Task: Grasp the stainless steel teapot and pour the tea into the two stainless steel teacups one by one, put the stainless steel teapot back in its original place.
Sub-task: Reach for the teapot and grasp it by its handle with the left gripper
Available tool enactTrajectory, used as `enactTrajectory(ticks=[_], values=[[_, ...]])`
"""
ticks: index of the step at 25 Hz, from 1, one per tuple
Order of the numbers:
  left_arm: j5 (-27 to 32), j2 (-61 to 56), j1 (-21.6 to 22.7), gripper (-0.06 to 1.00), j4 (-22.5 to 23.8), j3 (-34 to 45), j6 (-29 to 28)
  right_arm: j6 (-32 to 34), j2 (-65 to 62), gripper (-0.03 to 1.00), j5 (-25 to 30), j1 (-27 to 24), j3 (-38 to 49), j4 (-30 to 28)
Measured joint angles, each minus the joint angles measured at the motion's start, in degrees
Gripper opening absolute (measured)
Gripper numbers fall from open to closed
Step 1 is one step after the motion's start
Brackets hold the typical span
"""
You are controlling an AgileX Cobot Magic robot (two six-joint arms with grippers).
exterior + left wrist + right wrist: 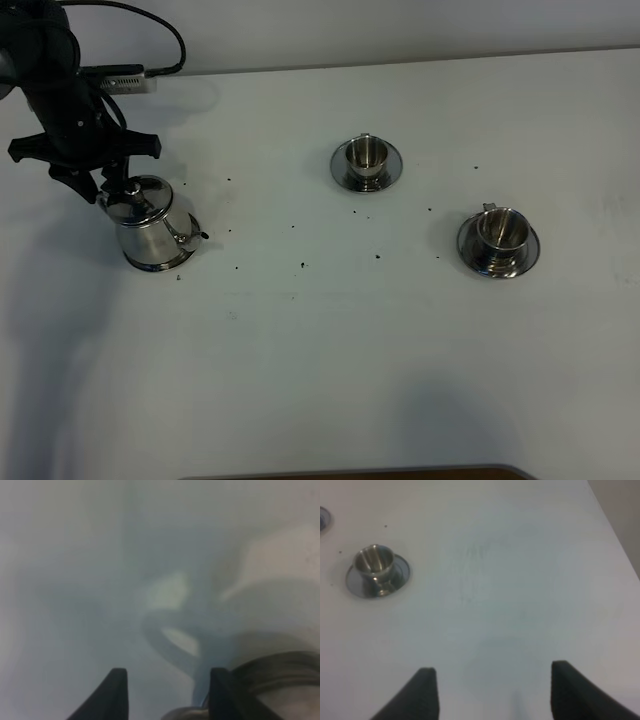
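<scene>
on the left, stainless steel teapot [150, 228] upright, spout [197, 237] pointing right, left fingers [118, 695] apart, grip unclear

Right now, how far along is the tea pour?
Done: nothing confirmable; the middle teacup and the right teacup stand upright, contents unreadable. In hand: the left pincer is at the handle of the teapot, which stands on the table; grip unclear. Left: lift, pour into each cup, return the teapot. The right pincer is open, holding nothing.
</scene>
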Motion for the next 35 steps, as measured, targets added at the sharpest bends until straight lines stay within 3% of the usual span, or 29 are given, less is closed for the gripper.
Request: enactTrajectory(ticks=[14,35], values=[[0.0,-1.2,2.6,0.44,0.4,4.3,0.2,0.1,0.0,0.49,0.0,0.0,0.0,0.0],[0.0,-9.1,2.6,0.43,0.2,19.9,0.2,0.1,0.0,0.49,0.0,0.0,0.0,0.0]])
